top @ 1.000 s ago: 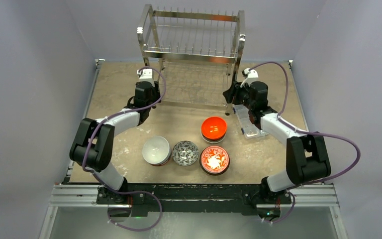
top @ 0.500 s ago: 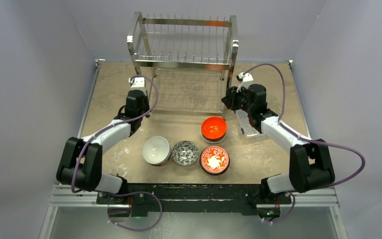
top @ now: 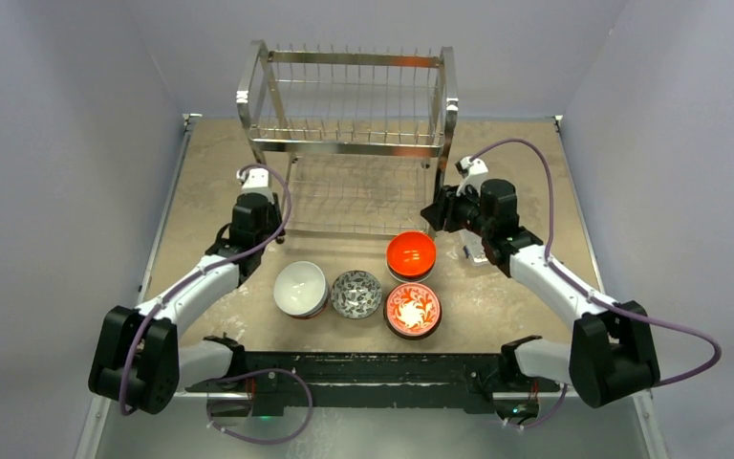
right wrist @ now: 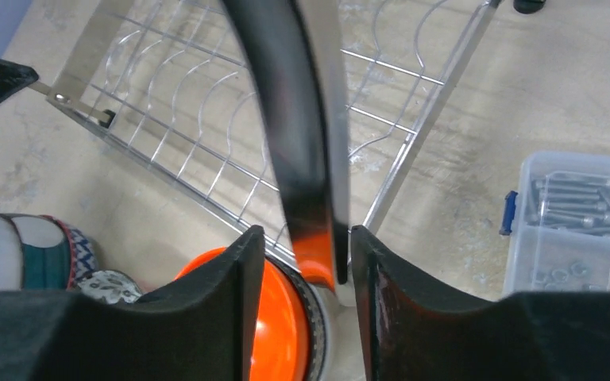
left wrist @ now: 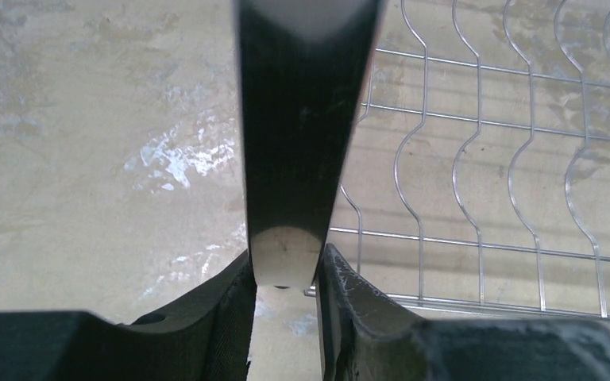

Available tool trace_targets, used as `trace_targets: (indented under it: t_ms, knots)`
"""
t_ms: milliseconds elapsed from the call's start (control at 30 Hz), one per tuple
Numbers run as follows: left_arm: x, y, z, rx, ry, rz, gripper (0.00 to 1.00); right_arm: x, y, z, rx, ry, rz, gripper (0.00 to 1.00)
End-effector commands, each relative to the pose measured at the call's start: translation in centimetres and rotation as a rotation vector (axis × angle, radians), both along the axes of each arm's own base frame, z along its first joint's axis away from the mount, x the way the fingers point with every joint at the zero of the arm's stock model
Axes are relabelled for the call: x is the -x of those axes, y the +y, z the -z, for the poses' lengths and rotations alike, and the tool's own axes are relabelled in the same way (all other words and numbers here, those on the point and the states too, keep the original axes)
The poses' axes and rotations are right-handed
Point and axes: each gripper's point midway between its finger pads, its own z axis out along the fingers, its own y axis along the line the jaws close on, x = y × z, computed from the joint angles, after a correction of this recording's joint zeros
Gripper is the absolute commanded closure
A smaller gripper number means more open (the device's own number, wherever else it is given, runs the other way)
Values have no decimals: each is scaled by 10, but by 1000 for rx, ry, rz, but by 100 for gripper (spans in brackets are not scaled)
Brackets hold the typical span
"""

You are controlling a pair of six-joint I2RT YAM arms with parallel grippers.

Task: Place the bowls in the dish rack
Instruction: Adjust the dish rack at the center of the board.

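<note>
Left gripper [left wrist: 286, 268] pinches flat glossy steel leg of wire dish rack [left wrist: 302, 119].

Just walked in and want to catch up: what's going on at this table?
Both arms are on the dish rack, not on any bowl. The left gripper is clamped on its front left leg. The right gripper straddles the front right leg, but a gap on one side leaves that grip unclear. The white bowl, grey patterned bowl, orange bowl and red floral bowl sit on the table, none loaded yet.
</note>
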Motion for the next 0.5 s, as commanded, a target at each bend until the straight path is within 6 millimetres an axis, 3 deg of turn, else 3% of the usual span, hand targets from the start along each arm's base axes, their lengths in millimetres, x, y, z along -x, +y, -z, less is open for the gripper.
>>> trace_targets:
  t_ms: [0,200,467]
  knots:
    - [-1,-4,-27,101,-91,-46,64,7,10,-34,-82,-50,-17,45]
    - [10,6,-48,146,-148,-113,52,19,1,-36,-72,-56,8,24]
    - [31,23,-64,185,-183,-200,16,42,-2,-27,-65,4,-19,19]
